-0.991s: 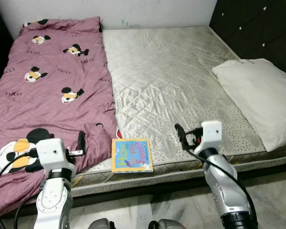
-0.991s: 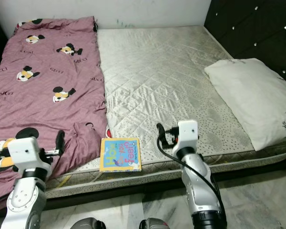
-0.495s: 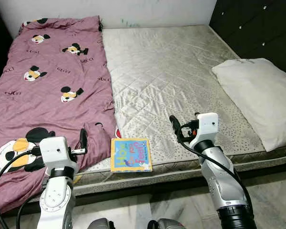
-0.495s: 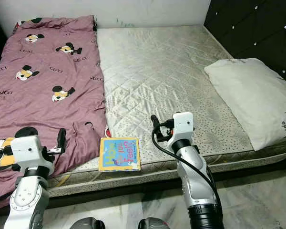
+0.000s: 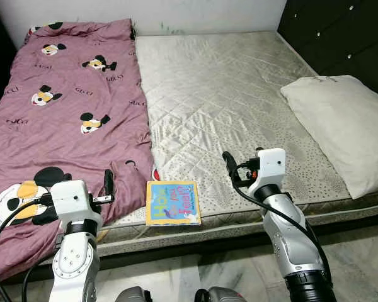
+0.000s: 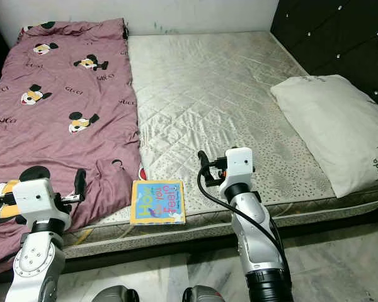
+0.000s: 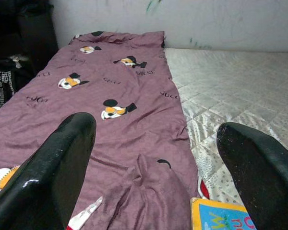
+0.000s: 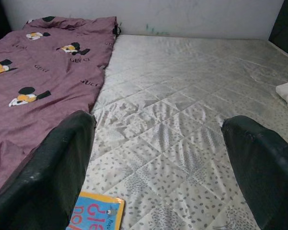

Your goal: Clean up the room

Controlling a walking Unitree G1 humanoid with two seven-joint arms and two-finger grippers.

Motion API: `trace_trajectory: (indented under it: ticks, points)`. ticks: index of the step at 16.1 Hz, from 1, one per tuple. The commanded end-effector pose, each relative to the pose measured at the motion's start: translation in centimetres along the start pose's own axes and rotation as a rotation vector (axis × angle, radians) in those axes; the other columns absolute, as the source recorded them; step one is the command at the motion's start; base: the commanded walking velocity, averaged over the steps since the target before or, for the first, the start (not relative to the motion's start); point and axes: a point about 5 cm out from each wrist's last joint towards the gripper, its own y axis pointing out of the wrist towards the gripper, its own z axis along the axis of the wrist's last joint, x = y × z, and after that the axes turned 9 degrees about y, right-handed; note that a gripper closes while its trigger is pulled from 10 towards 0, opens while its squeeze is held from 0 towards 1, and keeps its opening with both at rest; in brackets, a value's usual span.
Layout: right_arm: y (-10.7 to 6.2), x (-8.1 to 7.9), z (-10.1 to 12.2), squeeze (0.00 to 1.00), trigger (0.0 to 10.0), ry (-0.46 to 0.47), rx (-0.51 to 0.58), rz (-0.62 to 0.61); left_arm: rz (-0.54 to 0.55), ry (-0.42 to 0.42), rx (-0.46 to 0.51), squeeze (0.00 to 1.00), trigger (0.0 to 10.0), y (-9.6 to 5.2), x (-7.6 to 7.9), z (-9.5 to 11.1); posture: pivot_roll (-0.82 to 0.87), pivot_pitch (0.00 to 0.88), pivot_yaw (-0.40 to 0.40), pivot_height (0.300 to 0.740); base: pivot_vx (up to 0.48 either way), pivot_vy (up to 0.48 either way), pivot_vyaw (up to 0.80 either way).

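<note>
Mattress [image 5: 227,82] is bare apart from blanket [image 5: 57,107], pillow [image 5: 346,126] and book [image 5: 173,203] at the near edge. Both my claws, left gripper [image 7: 156,158] and right gripper [image 8: 158,158], are spread wide. I'd reach right, low, and pinch the book's overhanging edge.

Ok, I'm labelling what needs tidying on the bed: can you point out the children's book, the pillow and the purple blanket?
children's book [image 5: 173,203], left eye view, middle of its cover.
pillow [image 5: 346,123], left eye view, centre of its top face.
purple blanket [image 6: 63,113], right eye view, flat middle stretch.
</note>
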Motion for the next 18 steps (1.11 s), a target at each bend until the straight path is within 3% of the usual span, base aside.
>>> trace_trajectory:
  ticks: [1,9,10,11,13,15,18]
  points:
    - [0.2,-0.2,0.8,0.00,10.0,-0.013,0.031,0.010,0.016,0.009,-0.007,0.00,10.0,0.0,-0.2,-0.1,-0.06,0.087,-0.013,0.740,0.000,0.000,0.00]
    - [0.2,-0.2,0.8,0.00,10.0,-0.015,0.033,0.007,0.017,0.008,-0.007,0.00,10.0,0.0,-0.2,-0.2,-0.06,0.087,-0.013,0.740,0.000,0.000,0.00]
    - [0.2,-0.1,1.2,0.00,10.0,-0.007,0.054,-0.017,0.045,0.006,0.027,0.00,10.0,0.2,-0.6,0.4,-0.05,0.099,-0.010,0.740,0.000,0.000,0.00]
    - [0.8,0.3,2.8,0.00,10.0,-0.055,0.143,-0.112,0.079,0.030,0.106,0.00,10.0,1.2,-0.8,2.0,-0.05,0.095,-0.006,0.740,0.000,0.000,0.00]
    - [0.9,0.5,3.1,0.00,10.0,-0.134,0.171,-0.119,0.075,0.030,0.110,0.00,10.0,1.4,-0.8,2.1,-0.05,0.091,-0.008,0.740,0.000,0.000,0.00]
    - [0.9,0.7,2.7,0.00,10.0,-0.075,0.119,-0.102,0.069,0.025,0.089,0.00,10.0,1.4,-0.7,1.6,-0.06,0.086,-0.008,0.740,0.000,0.000,0.00]
    - [0.7,0.8,2.4,0.00,10.0,-0.076,0.117,-0.103,0.064,0.017,0.070,0.00,10.0,1.3,-0.6,1.1,-0.05,0.085,-0.008,0.740,0.000,0.000,0.00]
